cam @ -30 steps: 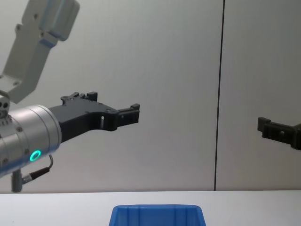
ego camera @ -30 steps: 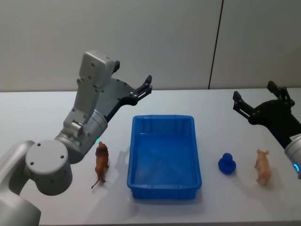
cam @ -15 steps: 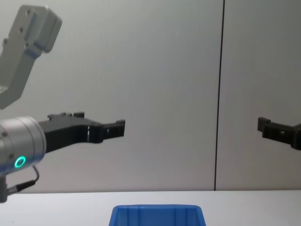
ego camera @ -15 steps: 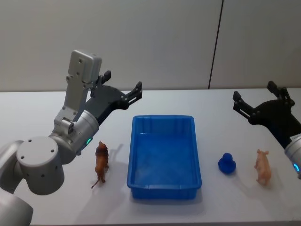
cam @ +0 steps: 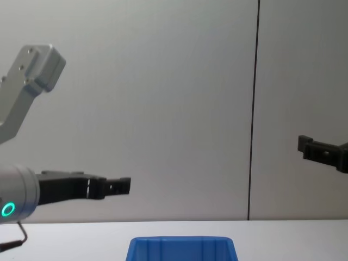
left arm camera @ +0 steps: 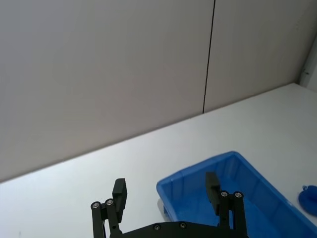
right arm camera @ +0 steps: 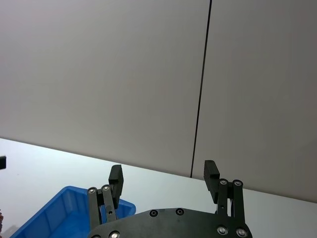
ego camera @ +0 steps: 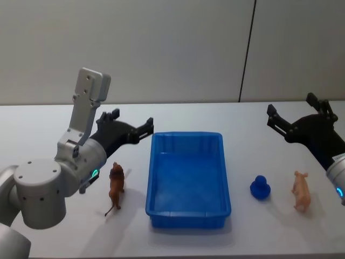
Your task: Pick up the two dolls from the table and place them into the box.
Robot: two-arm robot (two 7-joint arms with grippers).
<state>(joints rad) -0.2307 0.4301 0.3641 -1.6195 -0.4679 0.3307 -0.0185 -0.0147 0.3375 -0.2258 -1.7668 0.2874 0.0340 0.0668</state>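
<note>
Blue ribbed plastic bin (ego camera: pixel 187 134) on plain white tabletop (ego camera: pixel 43 124), small rounded deep-blue doll (ego camera: pixel 260 188) near its right side, beside pink pig figure (ego camera: pixel 301 191); brown lion figure (ego camera: pixel 116 186) at left. Left gripper (ego camera: pixel 133 121) spread empty near bin's far-left corner; right gripper (ego camera: pixel 291 106) spread empty, raised far right.

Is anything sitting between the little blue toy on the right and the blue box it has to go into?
Nothing visible does. The blue toy sits on the table right of the box, with bare white surface between them. The pink pig stands on its other side, away from the box.
</note>
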